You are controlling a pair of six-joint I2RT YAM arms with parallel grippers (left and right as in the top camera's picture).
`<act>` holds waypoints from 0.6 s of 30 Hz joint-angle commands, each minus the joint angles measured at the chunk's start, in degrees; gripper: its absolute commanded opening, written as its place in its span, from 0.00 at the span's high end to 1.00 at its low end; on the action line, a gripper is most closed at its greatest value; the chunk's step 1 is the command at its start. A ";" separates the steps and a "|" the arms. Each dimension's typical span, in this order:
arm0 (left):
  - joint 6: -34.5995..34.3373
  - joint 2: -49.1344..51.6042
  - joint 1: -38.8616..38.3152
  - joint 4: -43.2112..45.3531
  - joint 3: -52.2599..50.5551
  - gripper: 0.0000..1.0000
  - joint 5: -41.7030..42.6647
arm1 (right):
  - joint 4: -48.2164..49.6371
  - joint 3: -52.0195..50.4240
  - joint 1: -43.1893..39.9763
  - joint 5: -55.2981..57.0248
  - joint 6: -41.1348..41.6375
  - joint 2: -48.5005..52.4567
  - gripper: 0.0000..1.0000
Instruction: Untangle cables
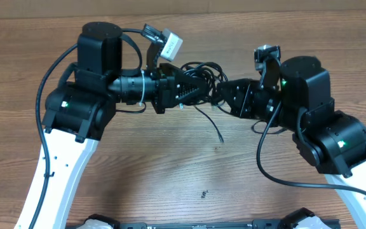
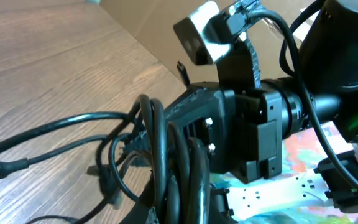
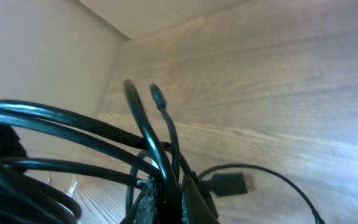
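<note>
The cables [image 1: 203, 71] sit as a tangled knot of thin black cords raised well above the wooden tabletop [image 1: 170, 172], between the two arms near its far edge; the left fingers [image 1: 189, 92] reach in from the left and are clenched on the knot; the right fingers [image 1: 232, 97] come from the opposite side, closed on the same bundle, almost meeting the left ones. One loose strand [image 1: 213, 124] hangs out of the knot and trails toward the near side, its tip hanging above the wood. In the left wrist view, loops of cord [image 2: 160, 143] pass across the front of the right arm's wrist; in the right wrist view several cords [image 3: 73, 124] fan away from the fingers, and a small black plug [image 3: 229, 185] sticks out beside them; a small dark speck [image 1: 204, 194] lies well apart, nearer the front.
</note>
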 commanded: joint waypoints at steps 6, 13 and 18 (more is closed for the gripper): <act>-0.79 -1.09 0.55 3.98 1.62 0.96 8.02 | -8.00 -0.55 -0.63 18.84 -0.92 0.31 0.94; -0.74 -1.09 1.95 4.11 1.62 0.96 11.65 | -12.81 -0.55 -0.68 32.28 -0.57 0.31 0.65; -0.76 -1.09 4.61 6.56 1.62 0.96 18.18 | -14.64 -0.55 -0.68 35.67 -0.28 0.33 0.59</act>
